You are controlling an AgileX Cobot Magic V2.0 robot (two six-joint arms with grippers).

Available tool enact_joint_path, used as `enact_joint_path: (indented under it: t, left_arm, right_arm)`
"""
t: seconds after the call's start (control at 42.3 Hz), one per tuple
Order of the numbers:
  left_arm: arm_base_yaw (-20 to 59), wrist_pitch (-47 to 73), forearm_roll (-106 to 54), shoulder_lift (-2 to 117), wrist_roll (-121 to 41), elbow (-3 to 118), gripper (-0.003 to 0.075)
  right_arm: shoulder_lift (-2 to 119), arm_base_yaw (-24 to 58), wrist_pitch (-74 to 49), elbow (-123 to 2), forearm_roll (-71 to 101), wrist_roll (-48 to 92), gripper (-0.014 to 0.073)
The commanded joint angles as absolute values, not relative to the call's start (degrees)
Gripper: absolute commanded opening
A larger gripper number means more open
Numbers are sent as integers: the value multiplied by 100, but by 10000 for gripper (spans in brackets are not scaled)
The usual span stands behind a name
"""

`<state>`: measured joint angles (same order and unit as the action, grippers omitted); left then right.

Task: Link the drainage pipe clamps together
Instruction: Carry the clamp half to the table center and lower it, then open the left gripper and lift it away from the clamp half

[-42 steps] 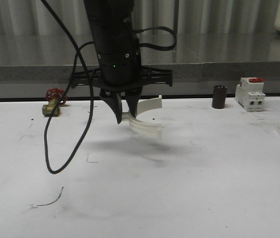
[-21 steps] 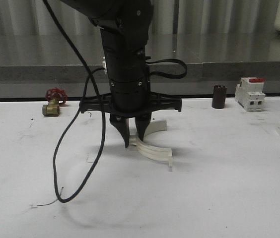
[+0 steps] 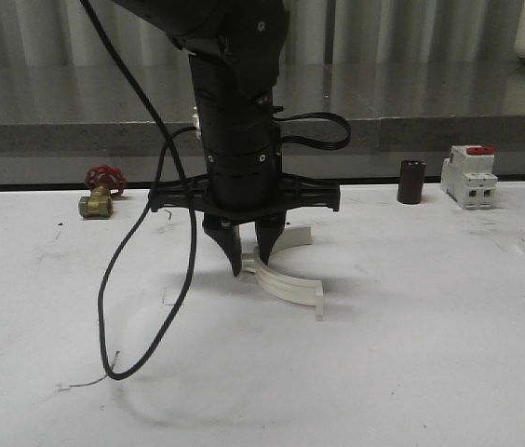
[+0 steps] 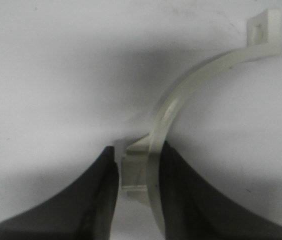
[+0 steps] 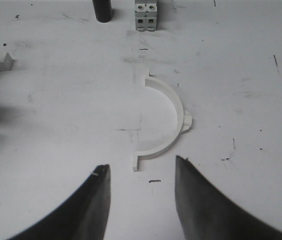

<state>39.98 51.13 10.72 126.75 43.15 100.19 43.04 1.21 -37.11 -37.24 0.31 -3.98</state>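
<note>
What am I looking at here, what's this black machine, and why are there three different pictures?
It is a two-armed robot at a white table. One picture looks forward over the table; the other two come from cameras on each wrist. The left gripper is opening to release a cream half-ring clamp on the table; its wrist camera shows the fingers parting around the clamp. The right gripper is open above the second half-ring, which lies flat. At the back stand a red-handled valve, a dark cylinder and a white breaker.
</note>
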Motion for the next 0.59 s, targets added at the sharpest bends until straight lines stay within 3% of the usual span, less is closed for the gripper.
enact_joint_path:
  t: [0.0, 0.283, 0.567]
  left_arm:
    - [4052, 4957, 1049, 12374, 4379, 10190, 282]
    - [4052, 5110, 1015, 12311, 4145, 10324, 309]
    - [4016, 5785, 1015, 11321, 1644, 10413, 305]
  right_arm:
    - [4307, 97, -3416, -3902, 0, -373, 344]
    - [4307, 97, -3416, -3902, 0, -373, 344]
    - [4307, 97, -3416, -3902, 0, -373, 344]
